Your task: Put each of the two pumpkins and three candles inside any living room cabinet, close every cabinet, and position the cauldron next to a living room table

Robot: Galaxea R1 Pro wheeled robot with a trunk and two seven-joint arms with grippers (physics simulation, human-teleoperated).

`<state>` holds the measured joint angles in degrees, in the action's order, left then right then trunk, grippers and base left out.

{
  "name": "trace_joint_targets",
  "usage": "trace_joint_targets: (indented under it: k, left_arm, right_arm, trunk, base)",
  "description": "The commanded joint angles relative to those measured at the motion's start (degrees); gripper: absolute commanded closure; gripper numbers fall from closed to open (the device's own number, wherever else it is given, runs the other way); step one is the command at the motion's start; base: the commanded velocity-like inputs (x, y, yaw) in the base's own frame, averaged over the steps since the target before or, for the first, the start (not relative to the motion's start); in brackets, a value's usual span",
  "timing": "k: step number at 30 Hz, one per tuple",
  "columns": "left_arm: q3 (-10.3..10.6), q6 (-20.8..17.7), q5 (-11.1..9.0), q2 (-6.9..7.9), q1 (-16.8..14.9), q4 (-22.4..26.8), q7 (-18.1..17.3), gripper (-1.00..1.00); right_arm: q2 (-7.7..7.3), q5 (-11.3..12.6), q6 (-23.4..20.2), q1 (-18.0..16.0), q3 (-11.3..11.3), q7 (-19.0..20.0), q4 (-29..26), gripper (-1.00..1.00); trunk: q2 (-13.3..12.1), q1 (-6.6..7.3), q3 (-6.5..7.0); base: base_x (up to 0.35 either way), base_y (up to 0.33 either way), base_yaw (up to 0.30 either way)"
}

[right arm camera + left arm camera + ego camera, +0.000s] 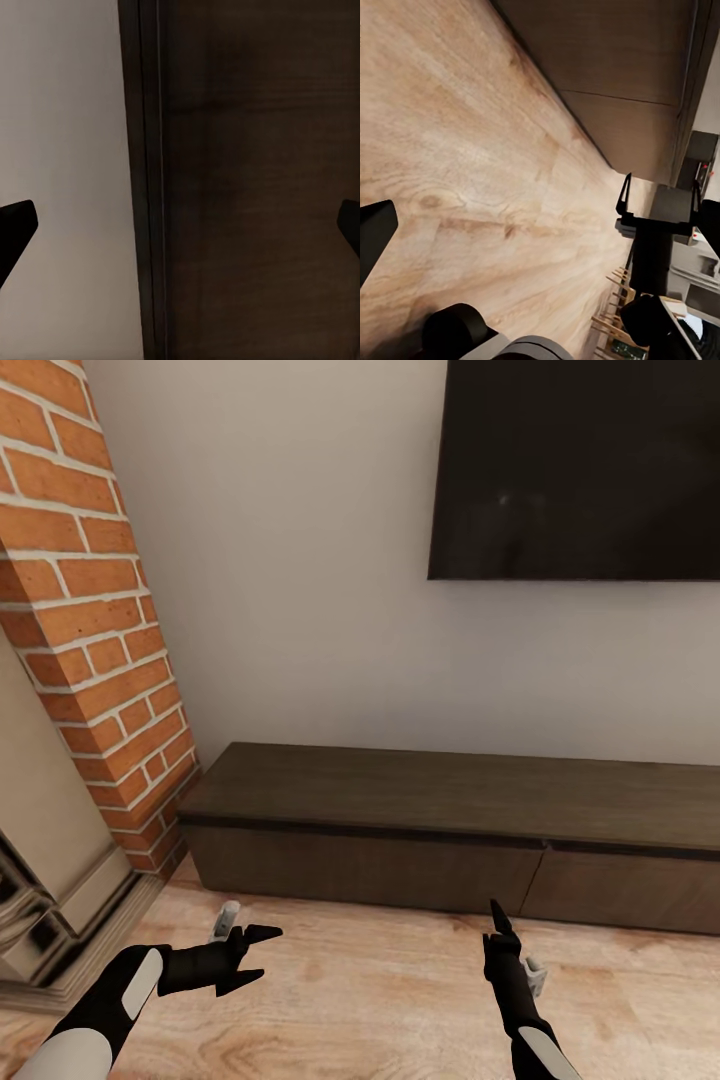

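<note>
Both pincers, left [262, 960] & right [497, 920], open, empty, just short of the cabinet [440, 840]. Fronts look stiff, handle-less, so prob. hook a door edge.

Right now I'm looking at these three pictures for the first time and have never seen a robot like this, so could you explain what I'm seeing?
These are simulator renders from a two-armed wheeled robot. The large picture is from its head camera, looking down at its own arms. The left gripper has its two black fingers spread open and empty; the right gripper also holds nothing, and its own wrist camera shows its fingertips far apart. Ahead stands a long low dark-brown cabinet, fronts closed, top bare, below a black wall screen, with a brick column at the left. The left wrist picture looks along that gripper over the wooden floor; the right wrist picture faces the cabinet.
</note>
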<state>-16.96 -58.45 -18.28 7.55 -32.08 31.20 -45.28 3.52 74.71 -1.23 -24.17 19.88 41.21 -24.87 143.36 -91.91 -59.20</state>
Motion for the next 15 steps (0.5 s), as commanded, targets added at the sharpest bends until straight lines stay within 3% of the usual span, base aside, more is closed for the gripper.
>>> trace_joint_targets:
  k: [1, 5, 15]
  left_arm:
    - [0.00, 0.00, 0.00, 0.00, 0.00, 0.00, -0.01, -1.00]
    - [0.00, 0.00, 0.00, -0.06, 0.00, 0.00, 0.14, -1.00]
    - [0.00, 0.00, 0.00, -0.08, 0.00, 0.00, 0.19, -1.00]
  right_arm:
    - [0.00, 0.00, 0.00, 0.00, -0.01, 0.00, 0.00, -1.00]
    - [0.00, 0.00, 0.00, 0.00, -0.02, -0.06, 0.00, -1.00]
    - [0.00, 0.15, 0.00, 0.00, 0.06, -0.08, 0.00, -1.00]
  trunk:
    - [0.00, 0.00, 0.00]
    - [0.00, 0.00, 0.00]
    - [0.00, 0.00, 0.00]
  base:
    - [0.000, 0.000, 0.000]
    - [0.121, 0.000, 0.000]
    - [0.303, 0.000, 0.000]
